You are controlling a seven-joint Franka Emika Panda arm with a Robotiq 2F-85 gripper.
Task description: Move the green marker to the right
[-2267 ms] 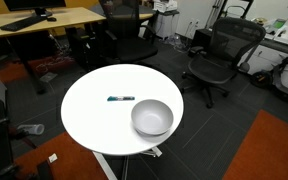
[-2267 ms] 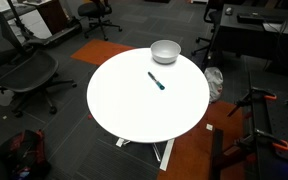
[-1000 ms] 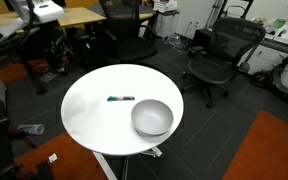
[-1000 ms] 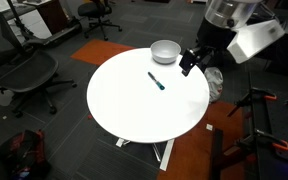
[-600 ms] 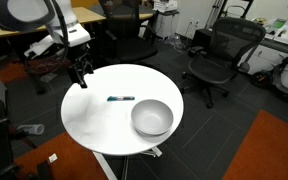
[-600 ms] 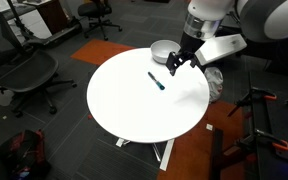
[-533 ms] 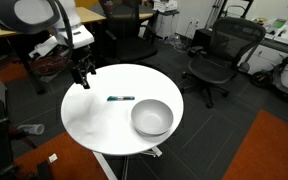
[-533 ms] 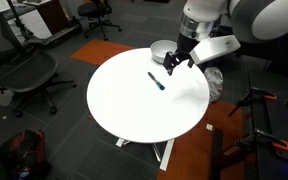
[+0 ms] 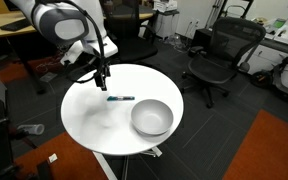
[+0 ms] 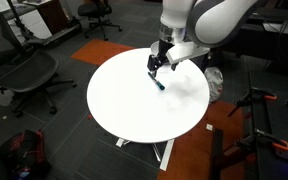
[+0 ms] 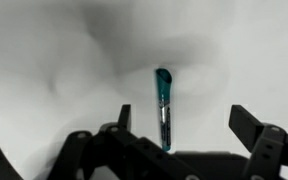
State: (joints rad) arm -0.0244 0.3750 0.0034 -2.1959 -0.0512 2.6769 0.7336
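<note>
The green marker point(image 9: 121, 98) lies flat on the round white table point(image 9: 89, 120), a thin teal pen beside the grey bowl point(image 9: 152, 118). It also shows in an exterior view point(image 10: 158, 82) and in the wrist view point(image 11: 164, 105). My gripper point(image 9: 103, 82) hangs just above the table near the marker's end; it also shows in an exterior view point(image 10: 152, 67). In the wrist view the gripper point(image 11: 184, 125) is open, its two fingers apart, with the marker lying between them and nearer the left finger. It holds nothing.
The grey bowl is partly hidden behind the arm in an exterior view point(image 10: 174, 48). Black office chairs point(image 9: 219, 55) and a wooden desk point(image 9: 24, 22) stand around the table. An orange rug point(image 9: 269, 150) lies on the floor.
My arm has swung in from the table's edge and lowered over the marker. The marker and the bowl have not moved.
</note>
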